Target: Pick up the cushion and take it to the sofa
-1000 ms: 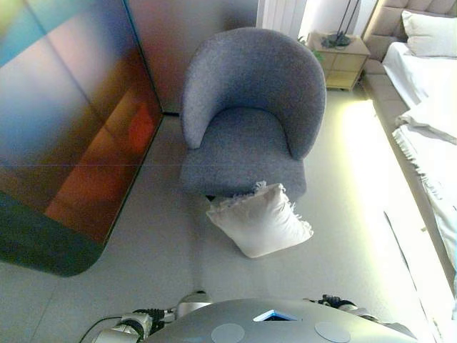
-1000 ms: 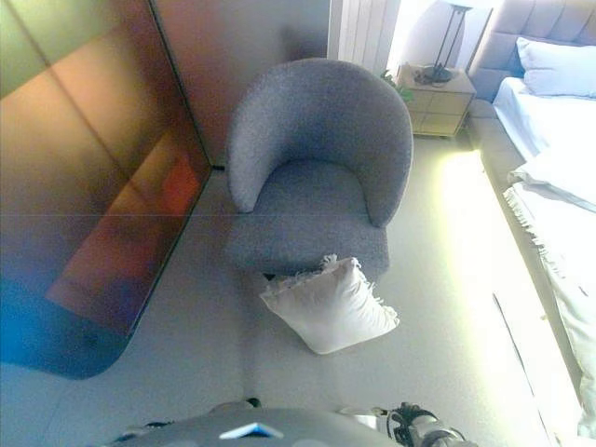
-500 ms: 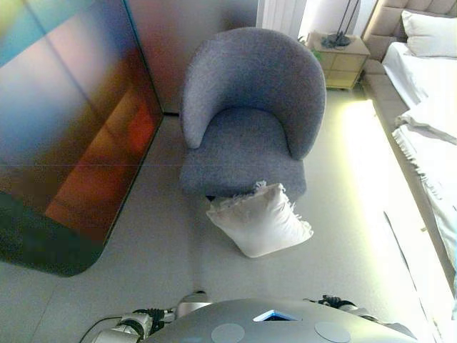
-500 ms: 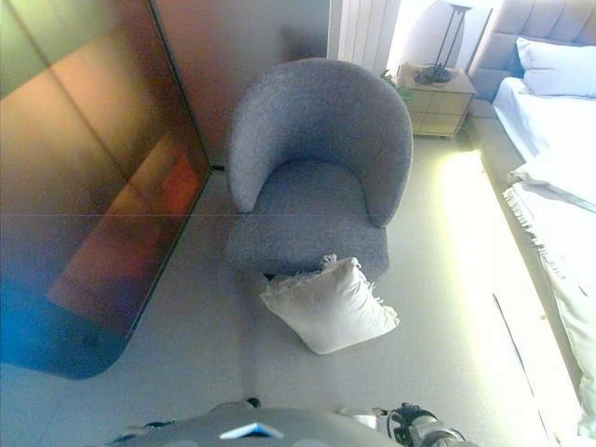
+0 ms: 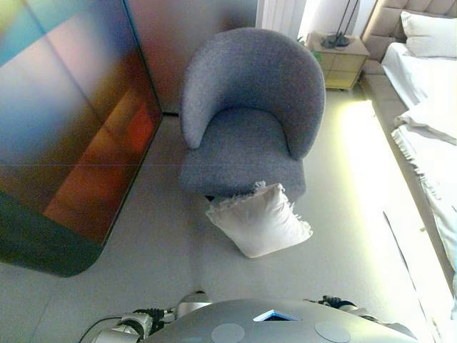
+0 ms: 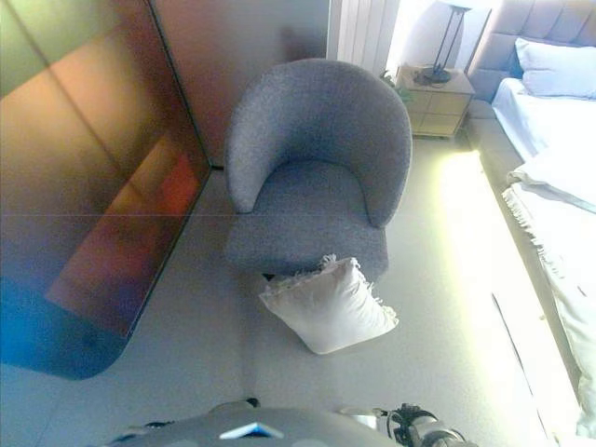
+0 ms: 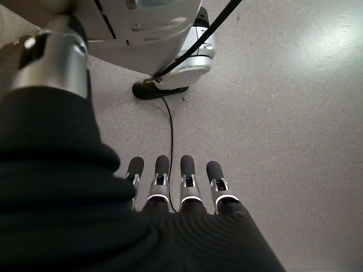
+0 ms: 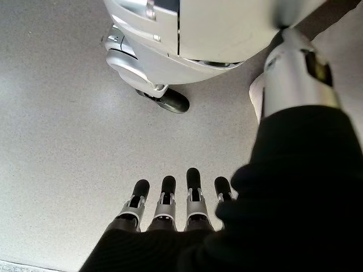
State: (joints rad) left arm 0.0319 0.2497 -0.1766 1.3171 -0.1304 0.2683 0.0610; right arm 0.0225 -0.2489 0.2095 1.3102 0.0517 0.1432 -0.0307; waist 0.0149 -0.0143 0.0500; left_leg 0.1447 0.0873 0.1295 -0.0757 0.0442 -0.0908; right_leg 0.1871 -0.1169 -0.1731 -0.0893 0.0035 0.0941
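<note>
A white cushion (image 5: 260,221) with a fringed edge lies on the floor, leaning against the front of a grey round-backed armchair (image 5: 246,118). It also shows in the right eye view (image 6: 328,305). My left hand (image 7: 178,190) hangs at my side over bare floor, fingers straight and holding nothing. My right hand (image 8: 176,204) hangs the same way, fingers straight and empty. Both hands are far from the cushion. Neither hand shows in full in the eye views.
A tall glossy dark panel (image 5: 68,121) stands to the left of the armchair. A bed (image 5: 432,93) with white bedding runs along the right. A bedside table (image 5: 341,58) with a lamp stands behind the armchair. Floor lies between me and the cushion.
</note>
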